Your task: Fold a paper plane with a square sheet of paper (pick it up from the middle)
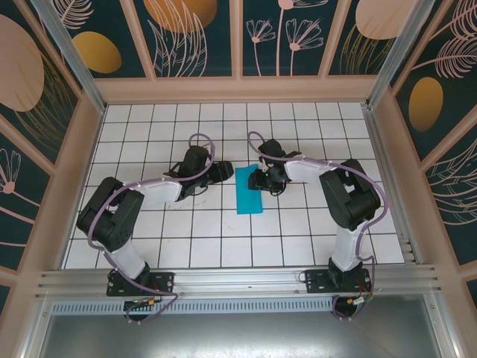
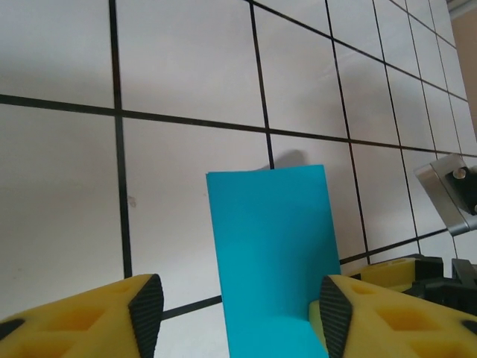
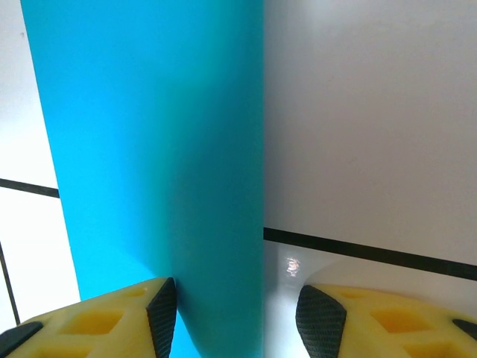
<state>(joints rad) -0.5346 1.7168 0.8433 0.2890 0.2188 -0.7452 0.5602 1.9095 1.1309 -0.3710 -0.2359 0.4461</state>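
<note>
I am reading the scene from the near edge outward; both arms are reaching from their bases toward the middle of the white grid table (image 1: 186,246). The square sheet of paper (image 1: 248,192) is lying at the table's centre as a narrow teal rectangle, its long side running near to far; whether it is lying fully flat I cannot tell.

The left gripper (image 1: 225,173) is sitting at the left edge of the sheet's far half. In the left wrist view its jaws are standing partly apart; the sheet is running out between the two yellow fingers (image 2: 112,317), its right edge just beside the right-hand pad; I am seeing no pinch on the paper.

The right gripper (image 1: 258,179) is sitting over the sheet's far right part. In the right wrist view its jaws are likewise standing partly apart and gripping nothing; the sheet's straight right edge is passing between the fingers (image 3: 112,321), with bare tile showing beside it.

Beyond the grippers, leaf-patterned wall panels (image 1: 238,37) are closing off the far side.
</note>
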